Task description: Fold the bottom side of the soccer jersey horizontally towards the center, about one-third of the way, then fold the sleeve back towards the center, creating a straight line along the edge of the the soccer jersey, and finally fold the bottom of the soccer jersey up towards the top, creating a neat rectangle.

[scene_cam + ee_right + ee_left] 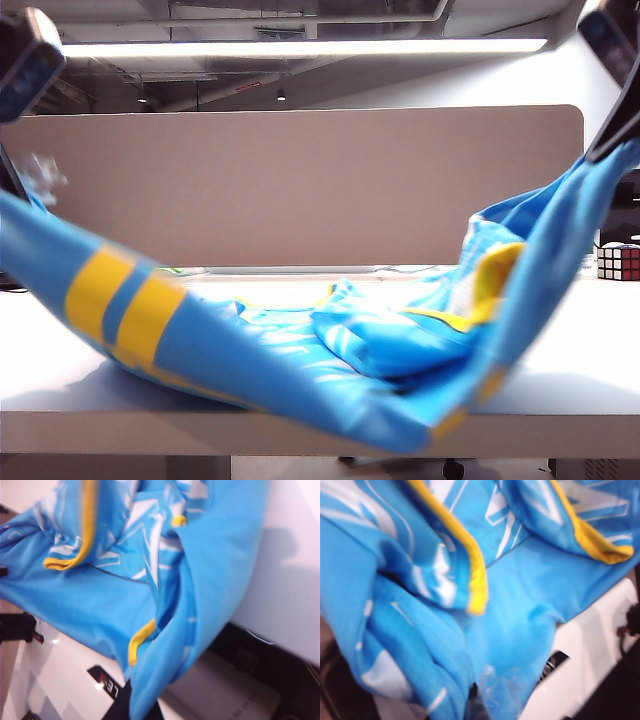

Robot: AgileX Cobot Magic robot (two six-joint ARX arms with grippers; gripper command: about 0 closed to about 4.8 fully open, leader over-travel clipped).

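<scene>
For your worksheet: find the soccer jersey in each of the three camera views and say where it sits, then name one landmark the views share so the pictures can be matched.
Exterior view: the soccer jersey hangs like a hammock between both raised arms, its middle sagging onto the white table.
Left wrist view: the jersey fills most of the picture, draping from the shut left claw.
Right wrist view: it hangs from the shut right claw, above the table.
Shared landmark: the jersey's yellow trim.

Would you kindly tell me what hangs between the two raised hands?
Only the soccer jersey, sagging from the left hand down to the table and up to the right hand, in the exterior view.
</scene>
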